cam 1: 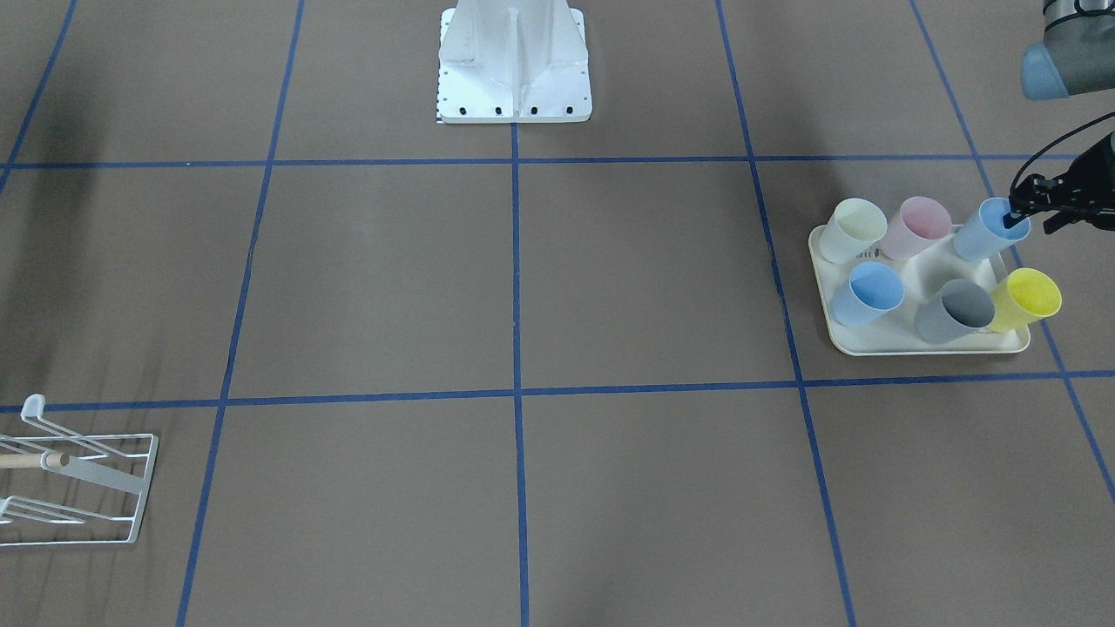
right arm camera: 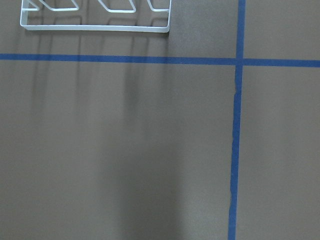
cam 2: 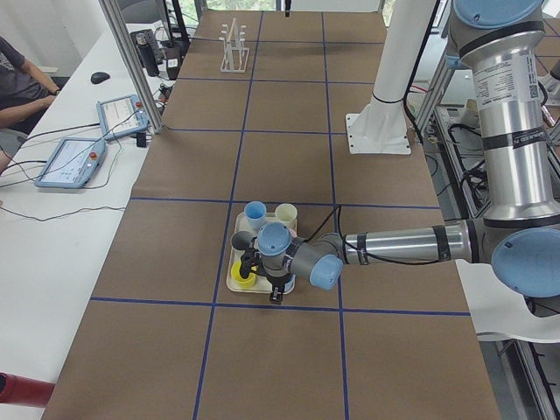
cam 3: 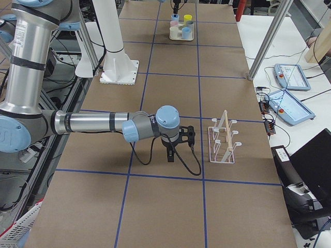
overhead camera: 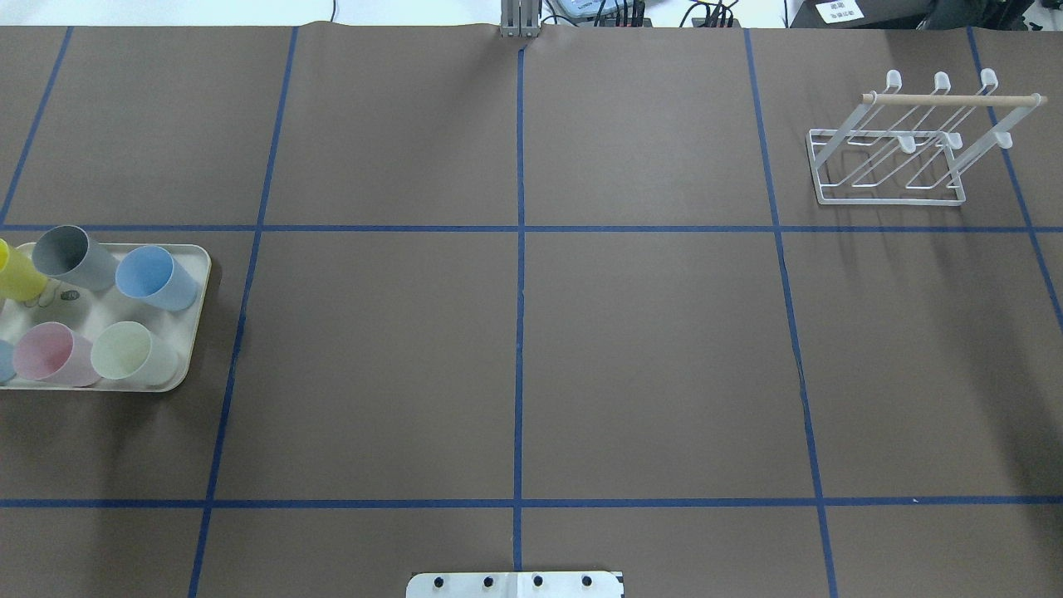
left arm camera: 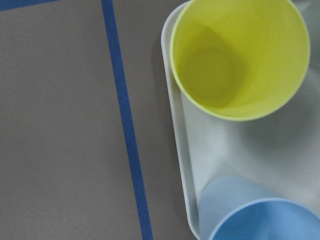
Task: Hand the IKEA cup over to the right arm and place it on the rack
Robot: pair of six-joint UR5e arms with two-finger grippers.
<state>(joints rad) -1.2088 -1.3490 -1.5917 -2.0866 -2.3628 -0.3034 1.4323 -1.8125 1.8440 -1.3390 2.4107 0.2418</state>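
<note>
- Front-facing view: the left gripper [cam 1: 1030,221] comes in at the right edge of the frame, at the rim of the light-blue cup [cam 1: 983,237]. This cup stands on the upper right corner of the cream tray [cam 1: 923,347]. One finger looks dipped into the cup's mouth, but I cannot tell whether the jaws pinch the rim. The tray also holds a cream cup [cam 1: 852,230], a pink cup [cam 1: 916,226], a blue cup [cam 1: 868,294], a grey cup [cam 1: 955,312] and a yellow cup [cam 1: 1028,300]. The white wire rack [cam 1: 104,488] sits at lower left on the brown worktop [cam 1: 645,279], well apart from the tray.
- Overhead view: the tray lies at the left edge and the rack at upper right, with its wooden rod across the top.
- Left side view: the near left arm [cam 2: 402,245] stretches low, its wrist over the tray. A person [cam 2: 17,79] sits at upper left.
- Right side view: the right arm [cam 3: 93,123] reaches over the worktop. The right gripper [cam 3: 169,156] points down, near the rack and to its left in the frame. Its jaws are wide open.
- Left wrist view: the yellow cup's mouth is at upper right and the light-blue cup at lower right. The tray rim lies beside a line of blue tape [left arm camera: 125,120].
- Right wrist view: the rack's base is at upper left and crossing tape lines at right.
</note>
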